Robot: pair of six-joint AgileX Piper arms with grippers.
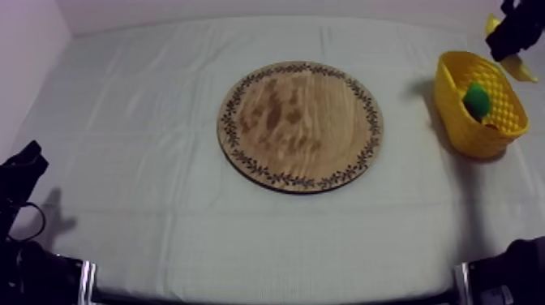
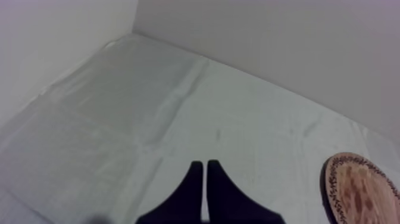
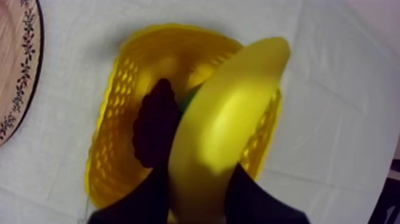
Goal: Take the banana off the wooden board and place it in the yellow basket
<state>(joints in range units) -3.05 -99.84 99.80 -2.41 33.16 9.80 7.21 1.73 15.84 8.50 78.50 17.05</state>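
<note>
while hovering over basket (image 3: 107,155), got banana (image 3: 226,119) clamped between right gripper (image 3: 199,155) fingers; hides most of some green thing (image 1: 476,100) inside, can't id.

The banana (image 3: 226,131), smooth, yellow and curved, is clamped between the fingers of the right hand (image 3: 201,184) and hangs over the yellow basket (image 3: 110,161), clear of its floor. The basket, open plastic lattice, stands upright on the bench (image 1: 146,162) at the right side. The round wooden board (image 1: 300,126) lies flat mid-bench, well apart from the basket, its face bare inside the patterned rim.
</note>
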